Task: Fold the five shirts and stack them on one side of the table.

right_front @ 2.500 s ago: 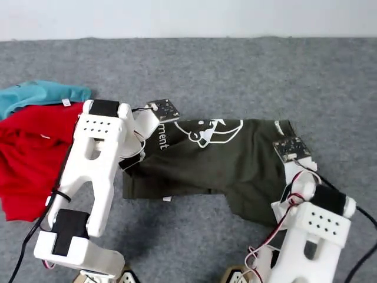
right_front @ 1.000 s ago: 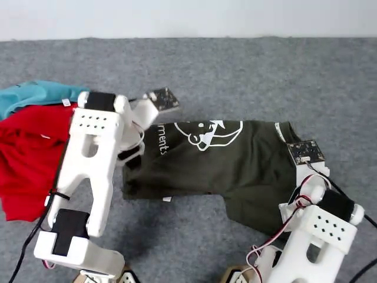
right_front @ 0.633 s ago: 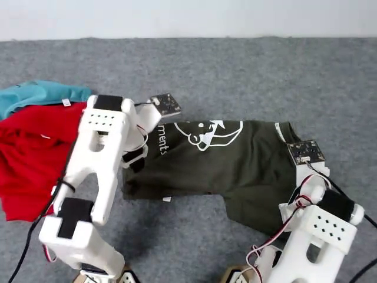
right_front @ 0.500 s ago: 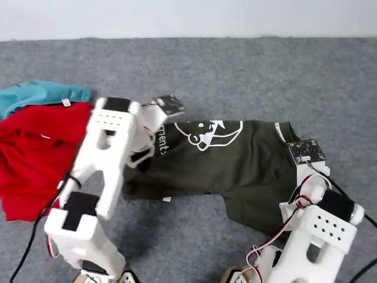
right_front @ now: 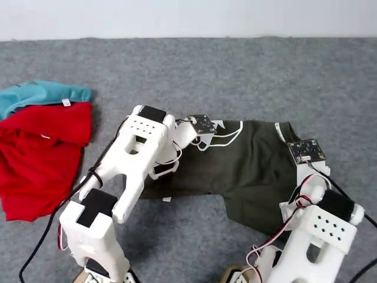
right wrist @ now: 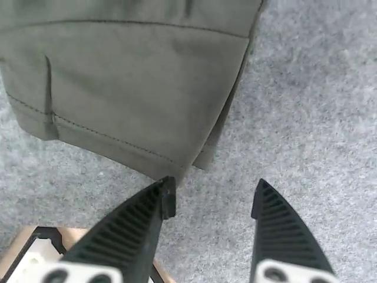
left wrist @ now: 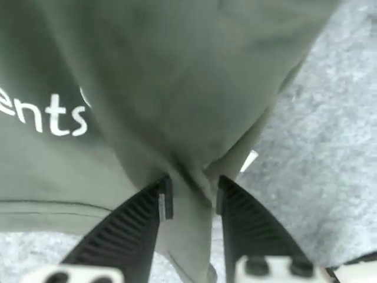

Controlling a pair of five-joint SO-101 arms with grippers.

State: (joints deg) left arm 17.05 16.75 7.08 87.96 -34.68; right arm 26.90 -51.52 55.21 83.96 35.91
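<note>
Fold under way, by my read: left gripper [left wrist: 189, 197] part open around bunched edge of dark olive printed cotton shirt [right_front: 247, 159], mid-table. Right gripper [right wrist: 212, 197] spread above hem corner (not touching, I think). Next: carry edge across, lay flat, release.

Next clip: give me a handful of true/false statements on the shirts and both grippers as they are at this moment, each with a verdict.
1. The left gripper is part open around a fold of the dark green shirt. True.
2. The right gripper is shut on that shirt's hem. False: its jaws stand open with nothing between them, over the grey table beside the shirt's edge.
3. The red shirt lies on top of the dark green shirt. False: it lies apart from it, at the left side of the table.
4. The teal shirt lies against the red shirt, on its far side. True.
</note>
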